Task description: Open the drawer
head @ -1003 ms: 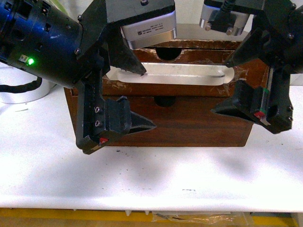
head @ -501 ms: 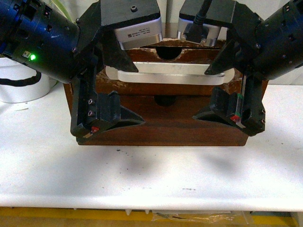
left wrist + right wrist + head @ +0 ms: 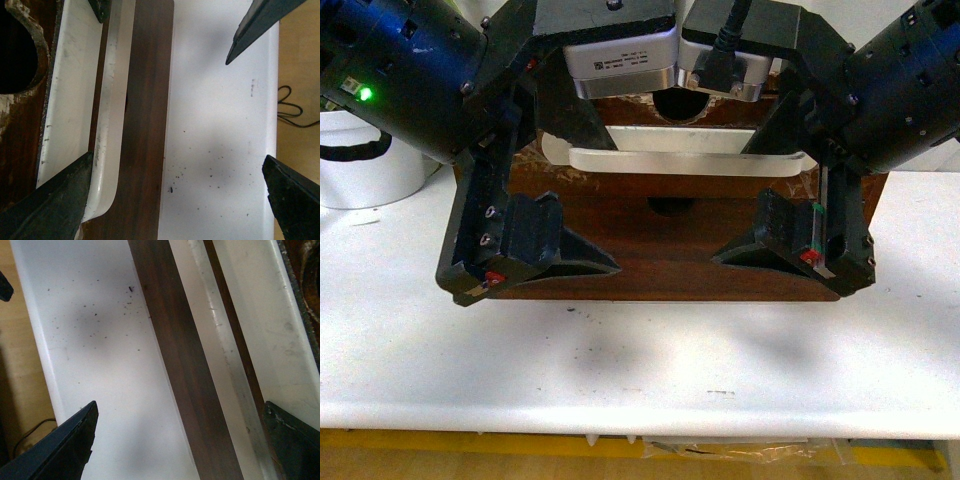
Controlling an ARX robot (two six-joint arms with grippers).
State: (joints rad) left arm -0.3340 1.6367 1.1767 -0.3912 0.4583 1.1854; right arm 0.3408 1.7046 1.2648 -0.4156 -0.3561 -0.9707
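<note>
Now | white desk (image 3: 640, 370) carries the dark brown wooden drawer (image 3: 730, 187), upper of two fronts, centred between both arms | long white bar handle (image 3: 685, 158) spans its face | left claw (image 3: 613, 208) released, spread wide at the handle's left end | right claw (image 3: 730, 205) released, spread wide at its right end

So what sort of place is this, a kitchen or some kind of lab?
Probably a lab test bench, not a kitchen: a plain white table, a lone wooden box, its drawer fitted with a white handle, and loose cable on the floor.
</note>
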